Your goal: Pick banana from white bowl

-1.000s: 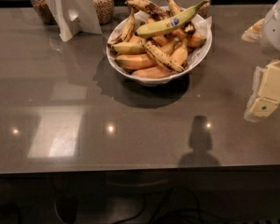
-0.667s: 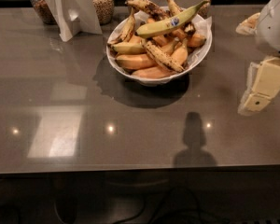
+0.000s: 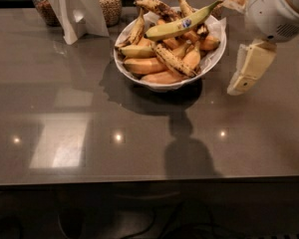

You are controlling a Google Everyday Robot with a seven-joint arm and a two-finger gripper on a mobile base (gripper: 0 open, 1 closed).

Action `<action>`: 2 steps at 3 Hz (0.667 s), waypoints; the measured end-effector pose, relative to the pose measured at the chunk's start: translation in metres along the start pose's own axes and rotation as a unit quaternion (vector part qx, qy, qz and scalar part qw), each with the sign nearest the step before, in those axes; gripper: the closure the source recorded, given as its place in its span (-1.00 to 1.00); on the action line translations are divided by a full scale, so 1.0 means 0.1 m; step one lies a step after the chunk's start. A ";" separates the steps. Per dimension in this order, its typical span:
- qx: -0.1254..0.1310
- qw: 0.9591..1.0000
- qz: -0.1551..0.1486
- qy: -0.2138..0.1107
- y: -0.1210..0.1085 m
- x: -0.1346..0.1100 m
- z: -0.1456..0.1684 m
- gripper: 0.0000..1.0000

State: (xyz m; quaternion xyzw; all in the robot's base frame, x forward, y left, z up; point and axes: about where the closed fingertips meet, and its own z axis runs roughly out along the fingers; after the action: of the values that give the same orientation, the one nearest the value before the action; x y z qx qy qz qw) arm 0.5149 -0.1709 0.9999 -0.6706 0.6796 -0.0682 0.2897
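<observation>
1. Banana [image 3: 182, 24]: blue sticker up, topmost on the pile in white bowl [image 3: 162, 87], just camera-left of gripper [image 3: 231, 46].
2. Gripper: beside the bowl's right rim, spread wide, empty.
3. Risks: closing too low likely catches speckled bananas [image 3: 172, 59] underneath. Smooth curved skin may slip. A sideways approach could shove the bowl.

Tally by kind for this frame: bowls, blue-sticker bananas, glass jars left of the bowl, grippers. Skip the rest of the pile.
white bowl: 1
banana with blue sticker, on top of the pile: 1
glass jars, left of the bowl: 2
gripper, right of the bowl: 1
Total: 5
</observation>
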 end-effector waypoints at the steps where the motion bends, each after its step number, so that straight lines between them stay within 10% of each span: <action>1: 0.020 0.999 -0.029 -0.032 -0.38 -0.13 0.15 -1.00; 2: 0.031 0.997 -0.040 -0.059 -0.76 -0.25 0.31 -1.00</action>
State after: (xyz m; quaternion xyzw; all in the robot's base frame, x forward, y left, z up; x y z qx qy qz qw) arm 0.5940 -0.1446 1.0186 -0.6911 0.6312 -0.0612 0.3467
